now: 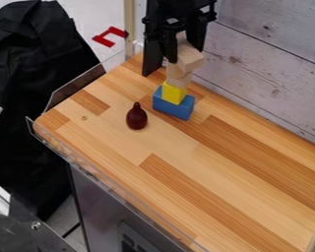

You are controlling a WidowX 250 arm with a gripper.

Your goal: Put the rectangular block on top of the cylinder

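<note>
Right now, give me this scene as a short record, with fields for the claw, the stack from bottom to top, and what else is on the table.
claw: above the stack, around the top wooden block, seemingly gripping it
stack bottom: blue block
next up: yellow block
above that: small wooden piece
stack top: top wooden block, turned at an angle
beside stack: dark red pear-shaped thing, upright, not touching the blue block
surface: striped wooden table

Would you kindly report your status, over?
Hand around wooden block. Yellow block, blue block below. Dark red object nearby, apparently not in the way.
</note>
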